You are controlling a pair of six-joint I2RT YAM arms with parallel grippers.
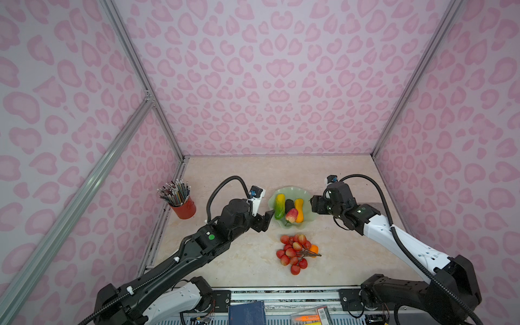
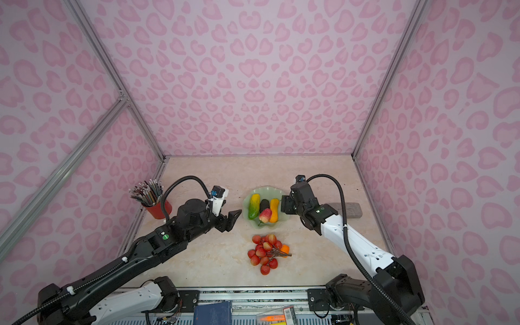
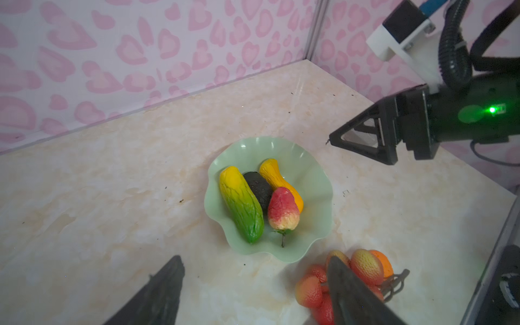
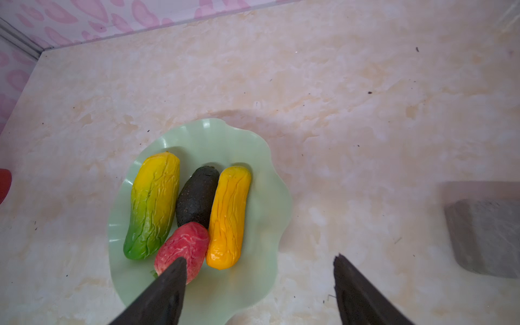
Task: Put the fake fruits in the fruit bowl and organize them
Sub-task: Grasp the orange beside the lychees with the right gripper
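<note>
The counter (image 1: 247,174) is a pale cream slab with a marble pattern, faint tan veining and a few dark specks. Walls (image 1: 281,84) printed with pink heart-like blotches on lilac close it in at the far, left and right edges. They are held by an aluminium frame (image 1: 148,97) whose posts rise from the far corners.

Near the middle of the counter sits the fruit bowl (image 1: 306,219), mint green with a wavy rim. In it lie, side by side, the ribbed yellow-green oblong (image 1: 279,206), the dark avocado (image 1: 289,204) and the orange-yellow gourd (image 1: 299,209). The red-pink strawberry (image 1: 291,216) rests against their near ends. Between the bowl and the near edge, on bare counter, lies the red berry cluster (image 1: 292,253), with the small orange ball (image 1: 313,249) just beside it on the right. A red cup of pencils (image 1: 185,208) stands by the left edge, and a grey block (image 2: 351,210) lies by the right edge.

The left pincer (image 1: 268,219) hangs just beside the bowl's left rim, jaws apart and empty. The right pincer (image 4: 260,257) is at the bowl's right rim, jaws likewise spread with nothing between them. In the right wrist view it overlaps the strawberry, but it does not touch it.
</note>
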